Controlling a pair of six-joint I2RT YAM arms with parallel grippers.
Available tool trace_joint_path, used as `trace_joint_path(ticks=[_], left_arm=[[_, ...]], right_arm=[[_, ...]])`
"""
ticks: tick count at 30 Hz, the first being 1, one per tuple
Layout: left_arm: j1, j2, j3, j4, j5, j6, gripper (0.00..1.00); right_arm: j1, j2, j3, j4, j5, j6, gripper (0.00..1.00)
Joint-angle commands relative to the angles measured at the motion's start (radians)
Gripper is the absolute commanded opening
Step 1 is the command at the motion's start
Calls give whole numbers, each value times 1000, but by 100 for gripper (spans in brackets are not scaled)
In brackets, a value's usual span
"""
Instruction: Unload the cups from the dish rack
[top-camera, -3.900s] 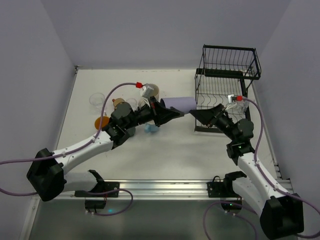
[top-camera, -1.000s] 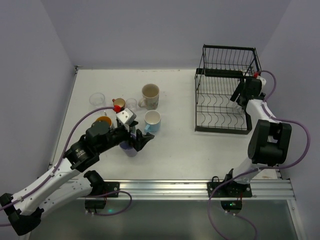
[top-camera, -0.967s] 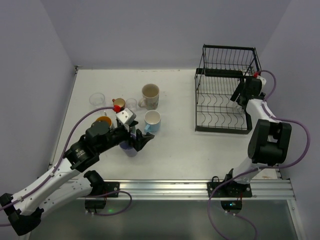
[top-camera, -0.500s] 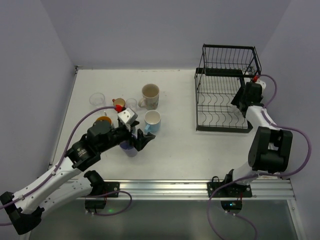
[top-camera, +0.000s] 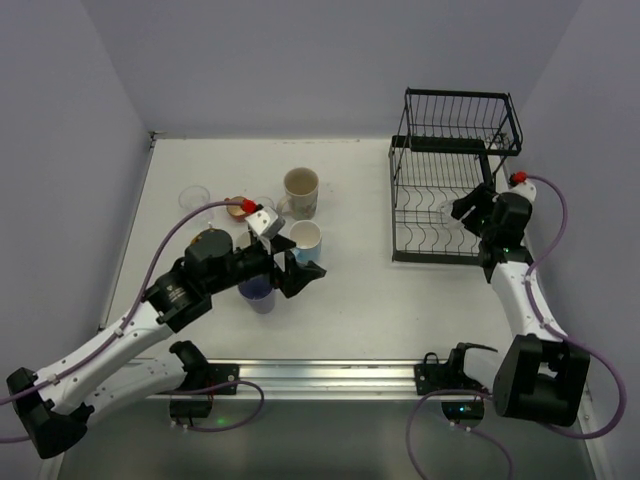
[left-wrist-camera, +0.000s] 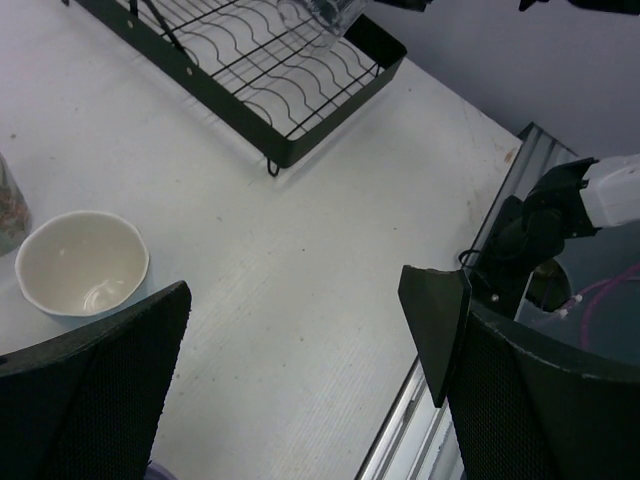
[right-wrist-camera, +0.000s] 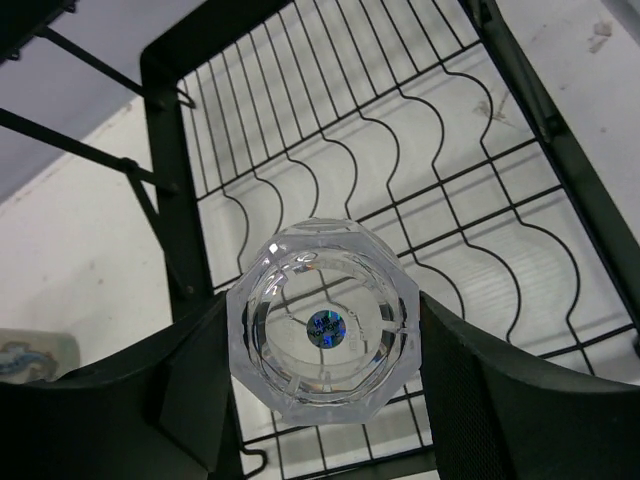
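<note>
My right gripper is shut on a clear faceted glass, held base towards the camera above the wavy wires of the dish rack's lower tray. In the top view that gripper and glass hang over the right part of the black dish rack. My left gripper stands open and empty above the table, just right of a lavender cup and below a light blue cup. The left wrist view shows that gripper with the light blue cup to its left.
A beige mug, a small clear glass, an orange-red cup and another clear glass stand at the table's left. The rack's raised upper basket sits at the back right. The table's metal rail lies near the left gripper.
The right gripper closed on the clear glass and carried it leftward over the lower tray as the arm swung. The left gripper drew up and to the right of the lavender cup.
</note>
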Motion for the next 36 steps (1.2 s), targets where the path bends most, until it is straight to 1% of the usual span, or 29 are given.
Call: trace_joint_path(ticks=[1,5,7,8,11,13,14,16,17,18,19,21,24,26,28,31,34,35,36], left_arm=[[-1,67,74,165,72,-108,100],[-3,204,121,275,95,-195,100],[-1,297,150,346,123,-247,100],[-1,358,161,372,133,-276,100],[0,444,210,447,158,-322,100],[0,515,241,498,164,-355,100],[5,535,253,506,162,-367,100],[20,586,285,535,173,-396,100],[35,599,288,555,181,-407,100],[43,624,295,573,198,-434,100],[49,639,299,604,210,-445,100],[58,675,305,634,242,-479,100],[57,712,299,722,299,-530,100],[55,741,292,805,323,-575,100],[55,761,293,857,363,-606,98],[52,790,287,932,406,-652,94],[48,802,279,1002,434,-683,87],[48,805,275,1018,440,-694,79],[46,805,272,1032,446,-701,76]], right_arm=[[2,-63,-17,122,-91,105,7],[1,-141,-62,175,-179,179,8],[2,-181,-80,192,-222,219,8],[1,-221,-101,209,-271,234,7],[1,-299,-144,254,-368,300,8],[1,-339,-183,283,-458,360,8],[1,-358,-196,324,-489,383,8],[1,-408,-221,353,-567,452,7],[2,-419,-255,420,-603,479,8],[2,-431,-269,453,-638,534,8],[4,-436,-291,496,-681,556,8],[7,-451,-316,542,-704,610,8],[22,-447,-336,582,-736,639,8],[38,-430,-353,637,-756,676,8],[56,-402,-370,706,-763,704,8],[91,-372,-375,752,-769,733,9],[143,-330,-372,783,-750,736,9],[153,-310,-373,807,-746,742,9],[156,-300,-375,821,-734,750,9]])
